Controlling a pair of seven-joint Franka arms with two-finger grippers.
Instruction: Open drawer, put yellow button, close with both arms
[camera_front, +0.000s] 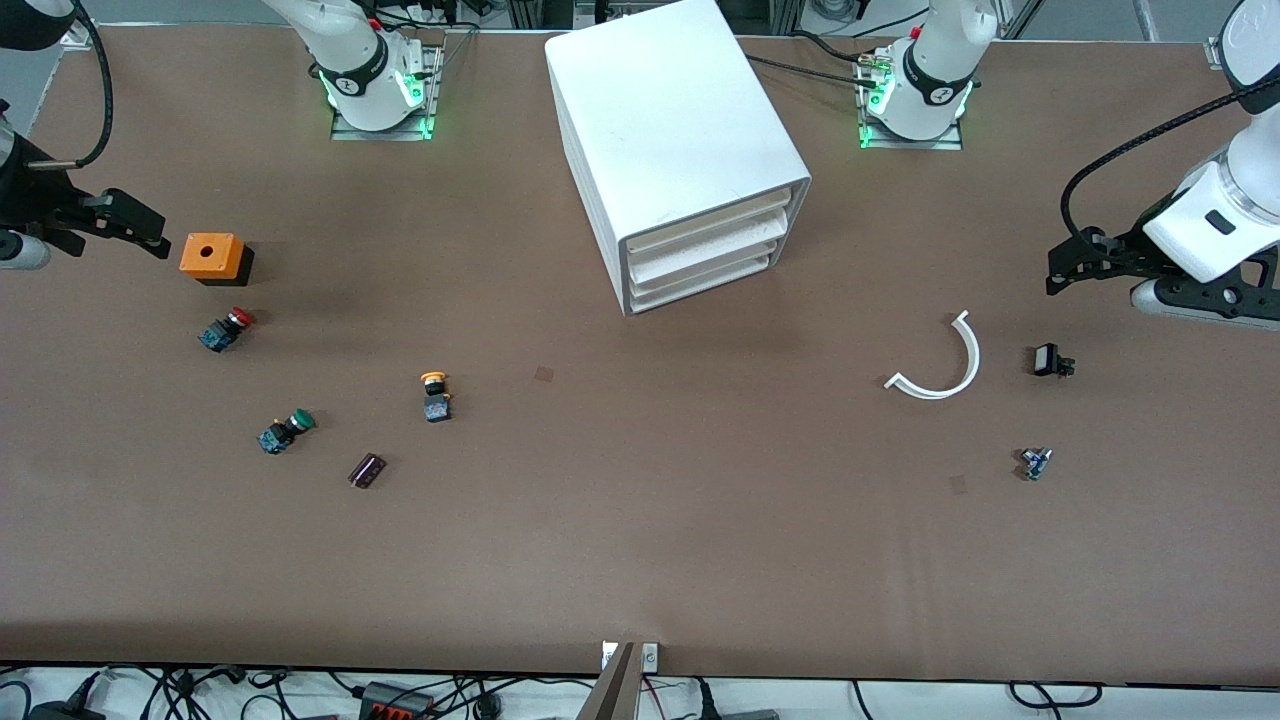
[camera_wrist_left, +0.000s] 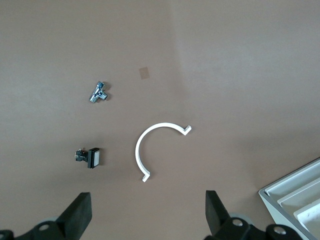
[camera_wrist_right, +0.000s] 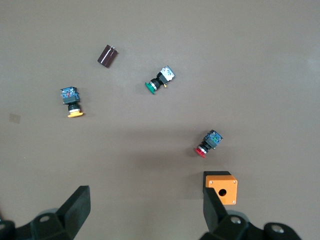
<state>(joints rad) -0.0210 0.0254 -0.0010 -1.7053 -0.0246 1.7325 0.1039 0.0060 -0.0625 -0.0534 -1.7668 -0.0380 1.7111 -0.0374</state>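
The white cabinet stands mid-table between the arm bases. Its top drawer is shut, like the two below it. A corner of the cabinet shows in the left wrist view. The yellow button lies on the brown table toward the right arm's end, nearer the front camera than the cabinet. My right gripper hangs open and empty over the table beside an orange box. My left gripper hangs open and empty over the left arm's end of the table.
Around the yellow button lie an orange box, a red button, a green button and a dark cylinder. A white curved strip, a small black part and a metal fitting lie under the left gripper.
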